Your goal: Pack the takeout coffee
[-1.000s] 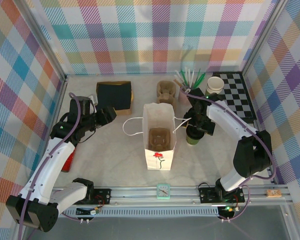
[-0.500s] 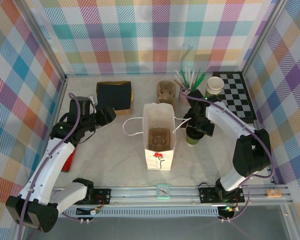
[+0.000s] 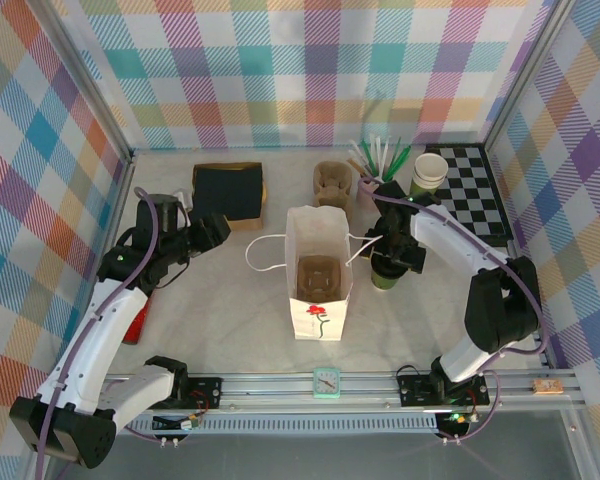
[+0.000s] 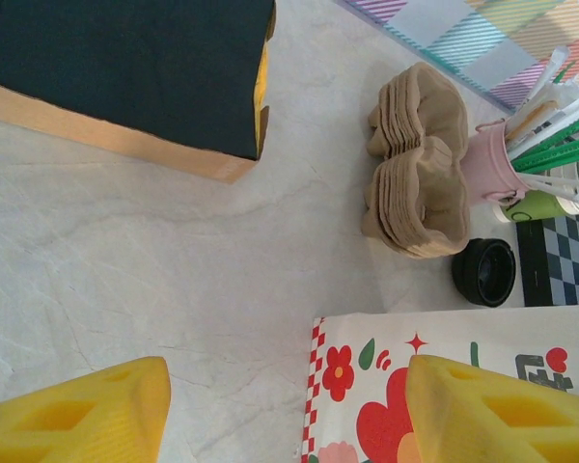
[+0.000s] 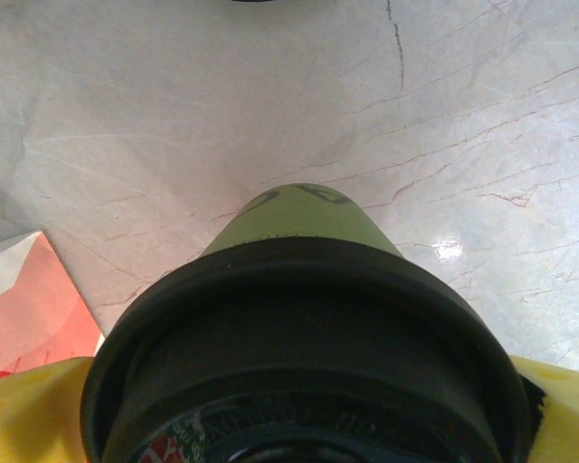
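- Takeout coffee (image 3: 383,280): the green-and-cream cup stands just to the right of the white flower-printed paper bag (image 3: 320,300), outside it, on the marble-patterned table (image 3: 230,300). Whether cup and bag touch cannot be told.
- From the right wrist, the cup's black lid (image 5: 309,338) sits near the lens, and the green body tapers down toward the table below it.
- Right gripper (image 3: 392,258): it is lowered over the cup, with one yellow finger (image 5: 29,410) on each side of the lid. The jaws stand very wide. The frames do not settle whether the pads press the lid or only flank it.
- Left gripper (image 3: 215,228): it hangs over bare table to the left of the bag, well apart from the coffee. Its yellow fingers (image 4: 87,415) are spread, with nothing between them.
- The bag stands upright with its mouth open, and a brown cup carrier (image 3: 318,277) shows inside it.
- Behind the bag lies a stack of brown carriers (image 4: 420,164), and just right of them is the pink cup of straws (image 4: 490,164).
- A lidless cup (image 3: 429,170) stands at the edge of the checkered mat (image 3: 475,190).
- A dark flat box with a tan edge (image 4: 125,68) lies at the back left.
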Robot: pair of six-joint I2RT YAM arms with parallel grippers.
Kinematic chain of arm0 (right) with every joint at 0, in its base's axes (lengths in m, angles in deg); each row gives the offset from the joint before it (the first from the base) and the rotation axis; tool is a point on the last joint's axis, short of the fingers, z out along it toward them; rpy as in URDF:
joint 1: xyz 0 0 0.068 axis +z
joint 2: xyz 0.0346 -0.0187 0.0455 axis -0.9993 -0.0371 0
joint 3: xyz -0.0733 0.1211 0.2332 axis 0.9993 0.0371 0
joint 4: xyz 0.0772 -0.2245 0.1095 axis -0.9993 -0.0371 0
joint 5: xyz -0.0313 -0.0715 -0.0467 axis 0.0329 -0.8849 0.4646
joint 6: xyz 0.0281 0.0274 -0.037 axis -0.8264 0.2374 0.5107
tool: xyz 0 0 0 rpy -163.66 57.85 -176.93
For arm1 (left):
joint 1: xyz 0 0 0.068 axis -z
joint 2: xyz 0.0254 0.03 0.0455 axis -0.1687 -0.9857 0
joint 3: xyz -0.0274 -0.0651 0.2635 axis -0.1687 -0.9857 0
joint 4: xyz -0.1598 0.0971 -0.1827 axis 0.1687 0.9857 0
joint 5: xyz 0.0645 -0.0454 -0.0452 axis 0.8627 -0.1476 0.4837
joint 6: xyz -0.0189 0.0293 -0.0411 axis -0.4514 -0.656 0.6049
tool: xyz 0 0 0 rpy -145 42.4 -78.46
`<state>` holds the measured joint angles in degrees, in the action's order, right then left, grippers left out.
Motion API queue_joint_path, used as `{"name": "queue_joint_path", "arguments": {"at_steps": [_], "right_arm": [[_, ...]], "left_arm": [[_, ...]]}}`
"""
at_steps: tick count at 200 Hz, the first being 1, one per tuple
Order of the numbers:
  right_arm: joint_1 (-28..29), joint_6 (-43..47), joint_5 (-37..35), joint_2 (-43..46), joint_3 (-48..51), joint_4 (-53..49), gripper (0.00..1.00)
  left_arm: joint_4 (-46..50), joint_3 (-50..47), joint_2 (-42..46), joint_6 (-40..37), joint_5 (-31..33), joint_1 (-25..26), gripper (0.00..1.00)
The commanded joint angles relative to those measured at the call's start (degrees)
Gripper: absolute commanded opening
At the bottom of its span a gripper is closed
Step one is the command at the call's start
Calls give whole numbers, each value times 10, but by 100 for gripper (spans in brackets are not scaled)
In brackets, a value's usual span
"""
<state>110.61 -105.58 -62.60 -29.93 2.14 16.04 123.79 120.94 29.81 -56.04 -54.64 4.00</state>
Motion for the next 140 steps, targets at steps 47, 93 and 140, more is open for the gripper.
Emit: {"name": "queue_joint_path", "arguments": {"at_steps": [47,93,140], "right_arm": [[1,3,10,-8,18,6,99],[1,2,9,-11,22,12,99],[1,9,9,-17,18,14,100]], "left_arm": [[12,2,9,-10,6,-4,66],[12,2,8,-10,9,-4,66],[12,2,9,-9,10,-4,66]]}}
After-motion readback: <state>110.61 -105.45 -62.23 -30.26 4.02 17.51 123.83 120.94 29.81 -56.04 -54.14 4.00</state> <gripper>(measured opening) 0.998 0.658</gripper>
